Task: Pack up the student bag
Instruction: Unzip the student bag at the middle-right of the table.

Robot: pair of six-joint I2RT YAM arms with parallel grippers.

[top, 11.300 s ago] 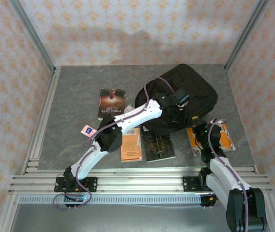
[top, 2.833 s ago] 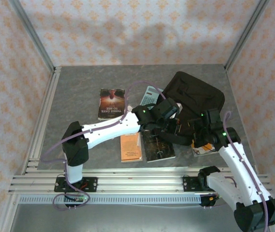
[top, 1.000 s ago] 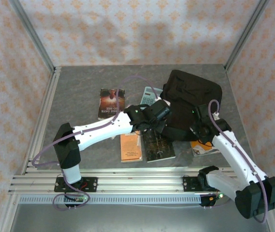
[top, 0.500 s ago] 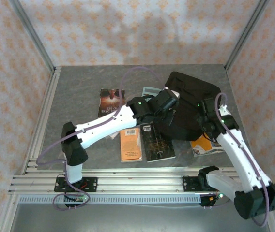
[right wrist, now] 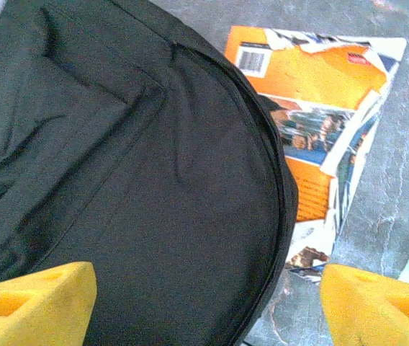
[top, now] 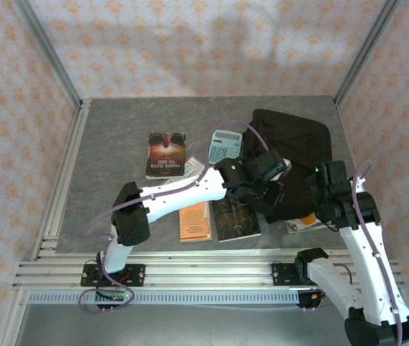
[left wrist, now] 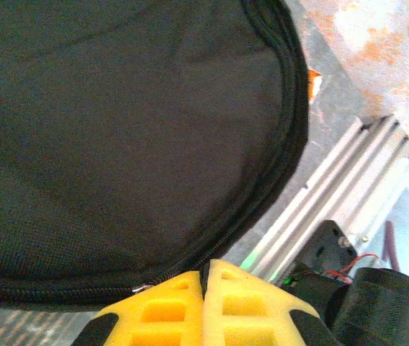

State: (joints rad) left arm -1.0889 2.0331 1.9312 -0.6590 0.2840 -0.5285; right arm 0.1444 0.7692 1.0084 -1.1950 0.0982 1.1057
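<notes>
Grey stone-look tabletop (top: 118, 130) under student bag (top: 291, 137), aluminium rails (top: 204, 272), peach patterned walls (top: 190, 43)

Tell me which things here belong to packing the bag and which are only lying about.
For the job: black bag; likely to pack: calculator, red-and-black book, orange book, black book, picture book partly under the bag.
Only lying about: white paper slip beside that book; metal rails.

1. Large black soft fabric backpack (top: 291, 140): unpatterned, zipper black too.
2. Flat stone-look tabletop (top: 118, 137): mottled grey.
3. Papered walls (top: 190, 43): pale pink, repeating orange floral motif.
4. Thin paperback book (right wrist: 312, 79): orange cover, white edges, photo panels.
5. Moulded fingers (right wrist: 35, 303) of the right gripper (right wrist: 208, 306): yellow.
</notes>
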